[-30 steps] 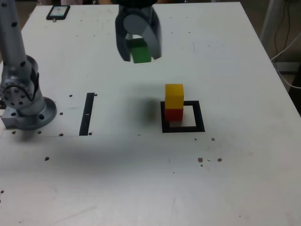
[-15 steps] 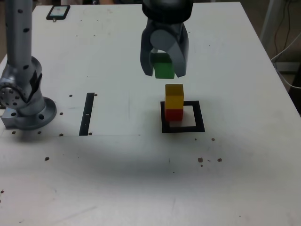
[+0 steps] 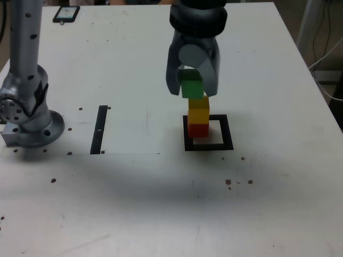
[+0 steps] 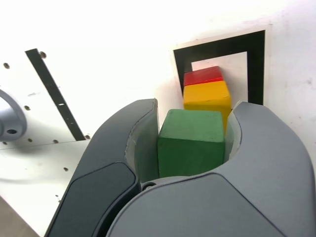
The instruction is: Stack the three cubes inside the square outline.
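My gripper (image 3: pixel 192 90) is shut on the green cube (image 3: pixel 191 86), which hangs just above the yellow cube (image 3: pixel 199 111); whether the two touch I cannot tell. The yellow cube sits on the red cube (image 3: pixel 198 129), and that pair stands at the exterior view's left side of the square outline (image 3: pixel 224 144). In the wrist view the green cube (image 4: pixel 191 142) fills the gap between the grey fingers (image 4: pixel 129 148), with the yellow cube (image 4: pixel 206 95), the red cube (image 4: pixel 203 75) and the square outline (image 4: pixel 256 64) beyond it.
A narrow black strip (image 3: pixel 99 129) lies on the white table (image 3: pixel 161 203) left of the outline in the exterior view. The arm's grey base (image 3: pixel 27 115) stands at the left edge. A phone (image 3: pixel 66 13) lies at the far left corner.
The gripper has carried the green cube rightward and down, from the far middle of the table to directly over the yellow cube. The yellow and red cubes have stayed put.
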